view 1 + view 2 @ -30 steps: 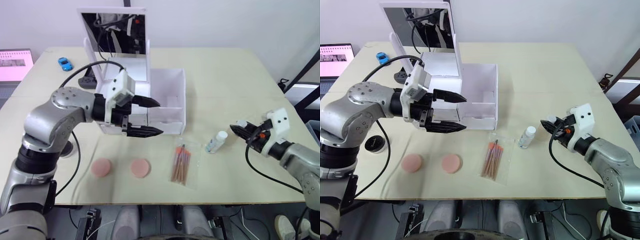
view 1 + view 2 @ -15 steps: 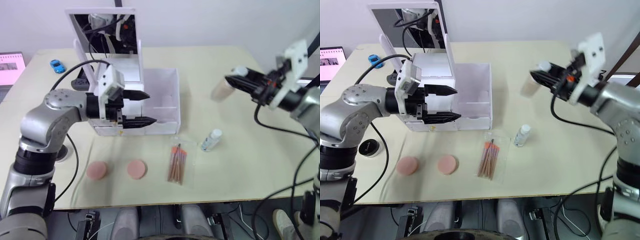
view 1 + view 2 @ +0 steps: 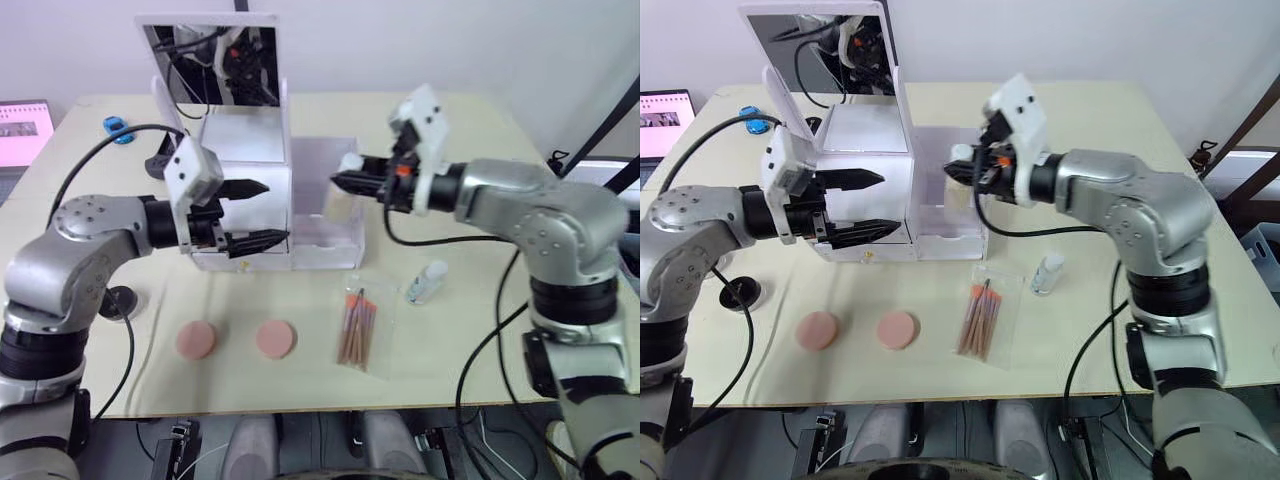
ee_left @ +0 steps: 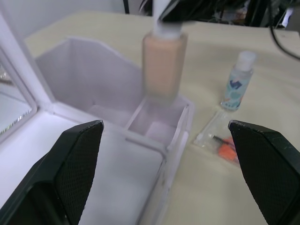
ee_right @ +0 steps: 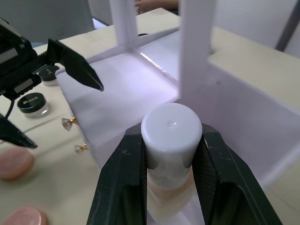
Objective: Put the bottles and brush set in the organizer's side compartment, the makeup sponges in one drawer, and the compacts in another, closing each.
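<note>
While clamped in the right claw [image 5: 169, 154], the squared beige bottle [image 4: 164, 65] hangs upright.

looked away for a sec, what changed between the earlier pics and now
The right gripper, shut on the beige foundation bottle with a white cap, carried it from the table's right side, up and across to above the white organizer's side compartment. The left gripper stayed open at the organizer's front. The small clear bottle, bagged brush set and two pink sponges stayed put.
</note>
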`<action>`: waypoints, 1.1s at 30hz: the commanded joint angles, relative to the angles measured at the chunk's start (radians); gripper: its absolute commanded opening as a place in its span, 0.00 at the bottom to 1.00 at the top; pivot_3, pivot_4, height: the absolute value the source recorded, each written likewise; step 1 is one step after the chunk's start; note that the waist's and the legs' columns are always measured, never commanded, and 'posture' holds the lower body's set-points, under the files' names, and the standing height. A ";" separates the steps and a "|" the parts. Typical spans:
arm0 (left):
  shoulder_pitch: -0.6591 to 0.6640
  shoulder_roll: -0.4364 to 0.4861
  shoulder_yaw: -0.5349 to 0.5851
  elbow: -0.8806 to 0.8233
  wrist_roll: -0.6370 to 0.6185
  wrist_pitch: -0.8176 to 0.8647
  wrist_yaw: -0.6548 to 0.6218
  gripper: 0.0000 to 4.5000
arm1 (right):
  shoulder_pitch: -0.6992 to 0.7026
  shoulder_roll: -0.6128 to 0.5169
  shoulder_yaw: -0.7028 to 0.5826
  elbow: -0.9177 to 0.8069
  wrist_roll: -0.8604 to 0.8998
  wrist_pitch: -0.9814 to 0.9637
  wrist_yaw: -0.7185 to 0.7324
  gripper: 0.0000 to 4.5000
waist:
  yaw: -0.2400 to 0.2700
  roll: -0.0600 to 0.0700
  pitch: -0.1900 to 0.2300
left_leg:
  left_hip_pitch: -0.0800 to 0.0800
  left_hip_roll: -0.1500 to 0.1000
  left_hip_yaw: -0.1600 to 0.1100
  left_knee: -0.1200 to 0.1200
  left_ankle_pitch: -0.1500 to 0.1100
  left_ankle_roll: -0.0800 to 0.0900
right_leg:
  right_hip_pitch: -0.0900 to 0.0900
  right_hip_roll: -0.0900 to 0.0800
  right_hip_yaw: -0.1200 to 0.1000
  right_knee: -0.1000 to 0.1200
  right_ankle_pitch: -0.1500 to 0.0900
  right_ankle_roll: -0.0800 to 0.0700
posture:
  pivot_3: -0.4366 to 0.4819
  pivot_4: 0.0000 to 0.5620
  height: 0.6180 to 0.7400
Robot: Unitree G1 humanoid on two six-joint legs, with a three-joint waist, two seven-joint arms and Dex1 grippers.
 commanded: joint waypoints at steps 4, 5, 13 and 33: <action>-0.014 0.000 0.071 -0.071 -0.104 0.043 0.031 1.00 | 0.045 0.023 0.029 -0.026 -0.092 -0.045 -0.027 0.17 | 0.001 0.000 0.000 | -0.001 0.000 0.000 0.001 0.000 0.000 | 0.000 0.000 0.000 -0.001 0.000 0.000 | 0.48 0.27 0.87; -0.017 0.003 0.075 -0.074 -0.118 0.047 0.028 1.00 | 0.055 0.026 0.033 -0.024 -0.106 -0.050 -0.029 0.17 | 0.000 0.000 0.000 | -0.001 0.000 0.000 0.001 0.000 0.000 | 0.001 0.000 0.000 -0.001 0.000 0.000 | 0.48 0.27 0.87; -0.026 0.062 0.073 -0.053 -0.131 0.040 -0.013 1.00 | 0.126 0.031 0.072 0.001 -0.202 -0.101 -0.016 0.17 | -0.004 0.000 0.000 | 0.001 0.000 0.000 0.001 0.000 0.000 | 0.000 0.001 0.000 0.000 0.000 0.000 | 0.48 0.27 0.87; -0.053 0.220 0.069 -0.069 -0.130 0.067 -0.047 1.00 | 0.085 -0.040 -0.032 -0.118 -0.145 -0.039 0.124 1.00 | 0.000 0.000 0.000 | 0.000 0.000 0.000 0.000 0.000 0.000 | 0.000 0.001 0.000 -0.001 -0.001 0.001 | 0.48 0.27 0.87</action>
